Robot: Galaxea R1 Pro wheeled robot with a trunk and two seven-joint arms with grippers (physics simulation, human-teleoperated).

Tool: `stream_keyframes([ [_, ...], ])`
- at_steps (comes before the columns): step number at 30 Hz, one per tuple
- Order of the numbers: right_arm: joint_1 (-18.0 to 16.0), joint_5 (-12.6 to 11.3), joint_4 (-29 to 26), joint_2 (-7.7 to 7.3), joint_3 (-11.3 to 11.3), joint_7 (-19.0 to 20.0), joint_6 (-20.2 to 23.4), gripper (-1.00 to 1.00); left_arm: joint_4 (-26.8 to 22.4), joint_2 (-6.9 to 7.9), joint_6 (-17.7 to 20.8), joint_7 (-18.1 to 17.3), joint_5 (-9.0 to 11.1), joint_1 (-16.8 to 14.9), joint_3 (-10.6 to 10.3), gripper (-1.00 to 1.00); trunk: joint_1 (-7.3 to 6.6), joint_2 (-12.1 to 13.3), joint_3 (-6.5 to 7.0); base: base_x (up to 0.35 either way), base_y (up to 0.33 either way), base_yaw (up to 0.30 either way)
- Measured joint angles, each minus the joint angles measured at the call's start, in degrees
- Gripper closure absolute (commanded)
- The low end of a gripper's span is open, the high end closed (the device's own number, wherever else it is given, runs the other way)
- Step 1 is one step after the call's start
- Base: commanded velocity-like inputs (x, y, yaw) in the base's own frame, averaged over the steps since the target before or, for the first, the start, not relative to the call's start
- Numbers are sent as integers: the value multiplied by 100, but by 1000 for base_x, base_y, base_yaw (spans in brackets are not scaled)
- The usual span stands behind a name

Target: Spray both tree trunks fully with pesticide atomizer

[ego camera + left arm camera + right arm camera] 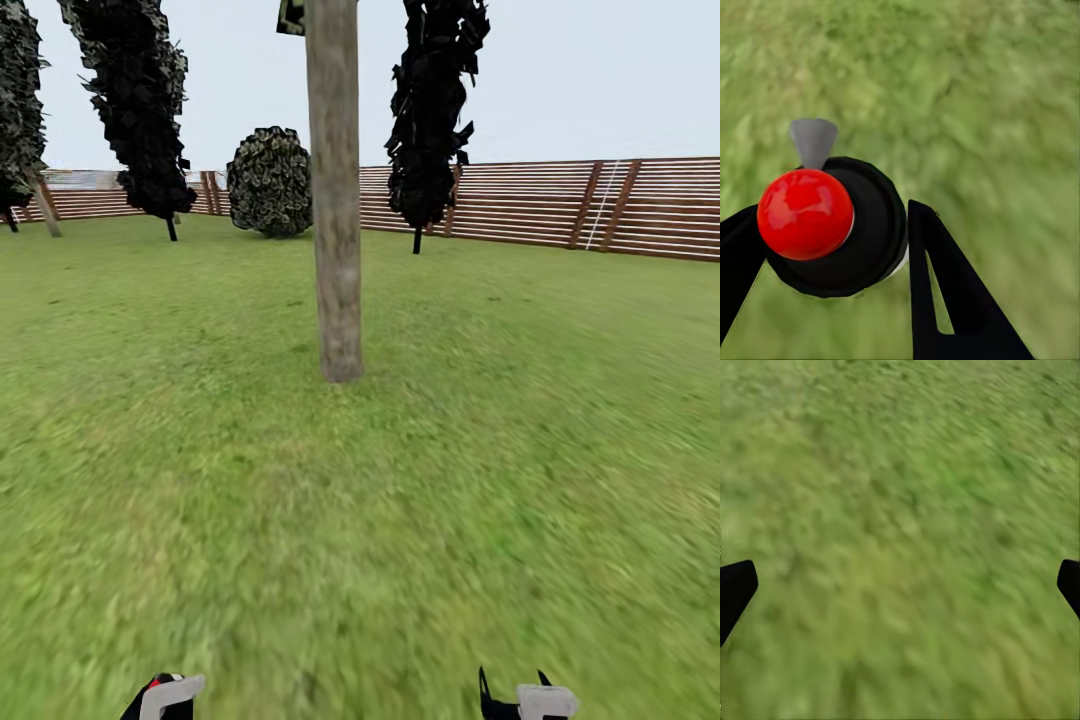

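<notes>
Open grass is lying clear ahead, giving wide room on both sides. One tree trunk is standing upright straight ahead, blocking the middle. A fence, a round bush and dark trees are standing far behind.

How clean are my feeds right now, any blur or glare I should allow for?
Head view: the grass is smeared in the foreground, while the tree trunk and fence stay fairly sharp; flat light, no cast shadows. Left wrist view: the pesticide atomizer between the fingers is crisp, with a soft highlight on its red dot, over blurred grass. Right wrist view: soft, streaky grass throughout.
</notes>
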Motion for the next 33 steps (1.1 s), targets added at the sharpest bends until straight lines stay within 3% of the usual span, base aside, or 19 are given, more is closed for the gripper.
stream_keyframes([
  [33,0,1,-3,-1,2,1,0,-100,0,0,-4,-2,1,0,-2,100,0,0,0,338,100,0],
])
